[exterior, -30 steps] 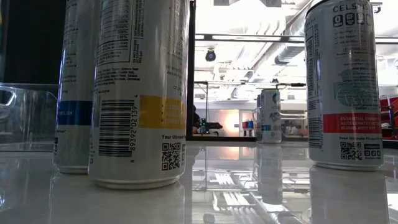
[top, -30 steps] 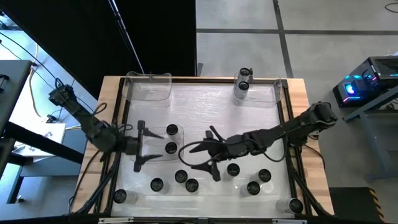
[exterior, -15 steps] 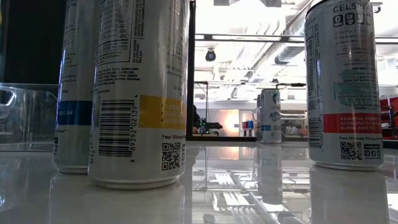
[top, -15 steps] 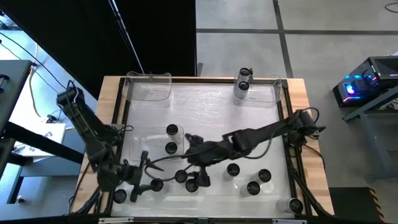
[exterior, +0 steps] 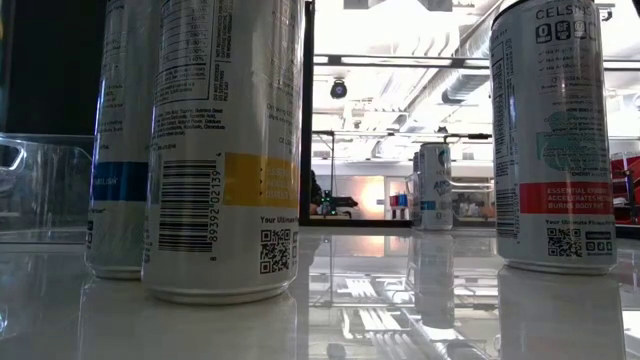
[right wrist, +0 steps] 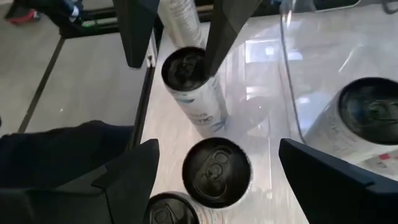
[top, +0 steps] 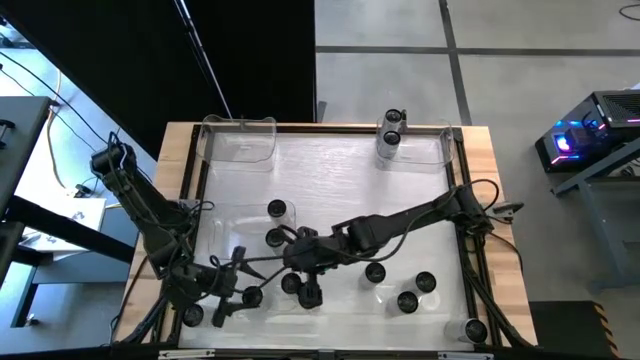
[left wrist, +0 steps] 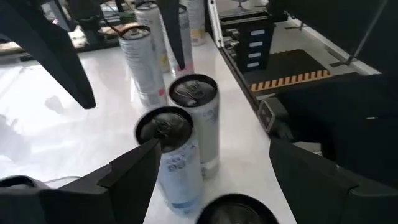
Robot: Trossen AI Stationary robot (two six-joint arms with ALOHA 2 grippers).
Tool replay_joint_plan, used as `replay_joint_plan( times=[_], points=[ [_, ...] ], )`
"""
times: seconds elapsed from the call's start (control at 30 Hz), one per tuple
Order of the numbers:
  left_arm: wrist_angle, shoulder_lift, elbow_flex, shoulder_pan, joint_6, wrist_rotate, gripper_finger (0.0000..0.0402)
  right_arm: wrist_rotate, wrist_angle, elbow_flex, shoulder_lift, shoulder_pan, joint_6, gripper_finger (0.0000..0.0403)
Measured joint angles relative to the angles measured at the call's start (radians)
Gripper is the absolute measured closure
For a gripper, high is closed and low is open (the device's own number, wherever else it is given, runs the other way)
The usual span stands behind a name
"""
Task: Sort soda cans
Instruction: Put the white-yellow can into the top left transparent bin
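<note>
Several soda cans with dark tops stand upright on the white table, most in a loose group near its near edge: [top: 250, 296], [top: 290, 284], [top: 375, 272]. My left gripper [top: 232, 288] is open and high over the near-left cans. In its wrist view, two cans [left wrist: 174, 155] [left wrist: 198, 115] stand between its fingers [left wrist: 214, 149]. My right gripper [top: 303, 268] reaches in from the right, open. One can [right wrist: 216, 171] stands between its fingers [right wrist: 219, 149], untouched. The low view shows only cans [exterior: 225, 150], no gripper.
Two cans [top: 390, 130] stand in a clear tray [top: 440, 150] at the far right. Another clear tray [top: 240, 140] sits at the far left. A third [top: 240, 225] mid-left holds two cans [top: 276, 222]. The two grippers face each other closely. A wooden rim [top: 180, 200] frames the table.
My left gripper has swung from the mid-left tray toward the near edge and come lower over the near-left cans. My right gripper has reached further toward the table's left, over the group of cans. Both have stayed open. The cans have stayed in place.
</note>
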Motion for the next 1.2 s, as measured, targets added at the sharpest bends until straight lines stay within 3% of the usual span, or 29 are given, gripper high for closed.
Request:
replay_joint_plan(
  times=[0.13, 0.27, 0.4, 0.53, 0.63, 0.7, 0.83, 0.93, 1.03, 1.2],
  points=[
    [-0.018, -0.006, 0.0, 0.011, 0.02, -0.039, 0.0108, 0.042, -0.047, 0.0, -0.001, 0.012, 0.009, 0.0075],
    [-0.099, -0.049, 0.0, -0.019, 0.0, -0.04, 0.0108, 0.341, -0.206, 0.0, -0.034, 0.089, 0.023, 0.0075],
    [-0.215, -0.095, 0.0, -0.036, -0.062, -0.06, 0.0108, 0.611, -0.445, 0.0, -0.094, 0.156, 0.193, 0.0077],
    [-0.275, -0.118, 0.0, -0.025, -0.074, -0.097, 0.0108, 0.736, -0.654, 0.0, -0.153, 0.203, 0.387, 0.0077],
    [-0.27, -0.122, 0.0, -0.005, -0.065, -0.113, 0.0108, 0.68, -0.701, -0.003, -0.186, 0.238, 0.412, 0.0077],
    [-0.263, -0.122, 0.0, 0.007, -0.053, -0.112, 0.0108, 0.613, -0.642, -0.027, -0.191, 0.256, 0.358, 0.0077],
    [-0.261, -0.122, 0.0, 0.024, -0.051, -0.102, 0.0108, 0.423, -0.349, -0.147, -0.185, 0.289, 0.154, 0.0077],
    [-0.258, -0.122, 0.0, 0.032, -0.051, -0.089, 0.0108, 0.293, -0.121, -0.258, -0.185, 0.309, 0.089, 0.0077],
    [-0.244, -0.122, 0.0, 0.04, -0.05, -0.084, 0.0108, 0.257, 0.063, -0.351, -0.185, 0.306, 0.105, 0.0077],
    [-0.232, -0.122, 0.0, 0.044, -0.05, -0.081, 0.0108, 0.279, 0.097, -0.446, -0.185, 0.305, 0.195, 0.0077]
  ],
)
